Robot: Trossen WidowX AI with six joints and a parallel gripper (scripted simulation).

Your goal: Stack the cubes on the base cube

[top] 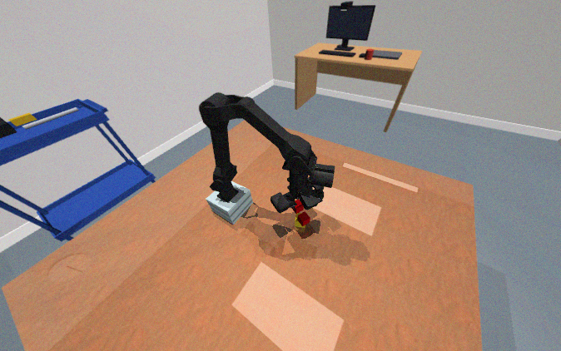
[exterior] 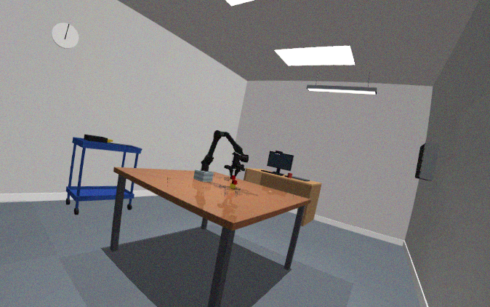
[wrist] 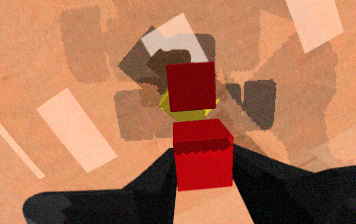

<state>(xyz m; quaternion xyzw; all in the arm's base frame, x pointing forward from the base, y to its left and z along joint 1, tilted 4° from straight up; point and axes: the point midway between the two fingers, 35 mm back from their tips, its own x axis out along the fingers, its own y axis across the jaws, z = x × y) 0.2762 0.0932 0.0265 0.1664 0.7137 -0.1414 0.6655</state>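
Cubes first: you have one red cube point(wrist: 204, 155) clamped between the gripper's point(wrist: 204, 172) black fingers, filling the lower middle of the wrist view and hanging just above the stack. From the top camera that held cube point(top: 298, 205) shows as a small red block between the dark finger tips, directly over the other pieces.

Below it, a second red cube point(wrist: 191, 86) already sits on the yellow base cube point(wrist: 189, 114). It covers most of the base from the wrist camera, so you see only a yellow sliver at its near edge and left corner. In the top view the placed cube point(top: 303, 219) rests on the yellow block point(top: 299, 224), offset toward one side of it. You cannot tell from these views whether the held cube touches the placed one or the base; in the wrist view they appear apart.

The arm point(top: 266, 129) arches up from its pale grey pedestal point(top: 216, 205) and reaches down over the stack, wrist pointing downward. All of it stands on the orange-brown table point(top: 146, 266), with pale rectangular patches and the arm's dark shadows around the cubes.

Further out you have a blue cart point(top: 89, 108) by the left wall and a desk point(top: 399, 75) with a monitor point(top: 350, 22) in the far corner.
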